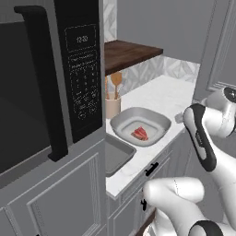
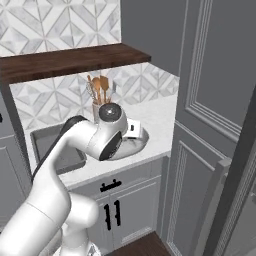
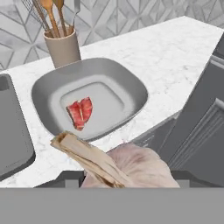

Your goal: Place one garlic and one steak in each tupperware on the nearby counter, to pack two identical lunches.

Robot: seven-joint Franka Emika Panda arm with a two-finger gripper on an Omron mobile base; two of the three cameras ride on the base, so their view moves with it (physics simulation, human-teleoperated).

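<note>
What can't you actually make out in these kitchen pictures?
- Gripper fingertips: in the hand view the garlic covers them, so the grip itself is unseen.
- Rectangular tray: the microwave cabinet in the left base view and the arm in the right base view hide much of it; its contents are unclear.
- Rounded dish: the arm blocks most of it in the right base view.
- Red steak: too small for surface detail in the left base view.

The rounded-square dish [image 3: 131, 83] is lying open from above with only the red steak [image 3: 80, 113] sitting left of its middle, leaving its right half and far side free. The beige utensil cup [image 3: 64, 47] with wooden spoons is standing just beyond its far rim, the dark wooden shelf [image 1: 126, 53] is overhanging there, and the microwave [image 1: 50, 78] is crowding the flat tray [image 1: 115, 154] on the left. To the right, tall grey cabinet panels [image 2: 220, 110] are closing off the counter [image 3: 175, 52], whose far right stretch is lying bare.
</note>
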